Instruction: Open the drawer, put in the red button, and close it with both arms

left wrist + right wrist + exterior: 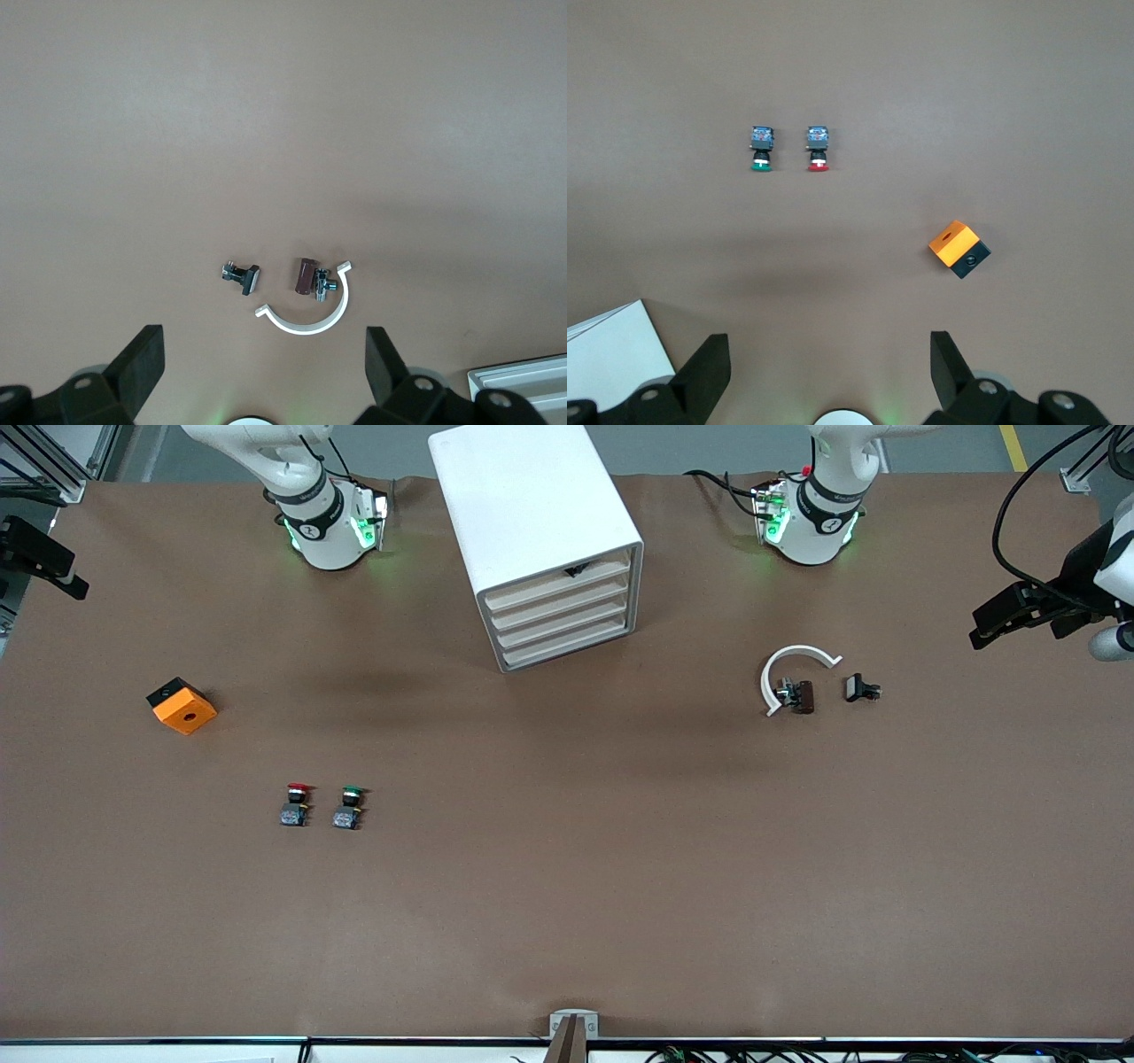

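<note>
The white cabinet stands between the two arm bases. Its uppermost drawer is shut, with a small black handle. The red button stands on the table nearer to the front camera, toward the right arm's end. It also shows in the right wrist view. My right gripper is open and empty, high over the table near its base. My left gripper is open and empty, high over a white half ring. Both grippers show in the front view.
A green-capped switch stands beside the red button. An orange and black box lies toward the right arm's end. The white half ring, a brown part and a black part lie toward the left arm's end.
</note>
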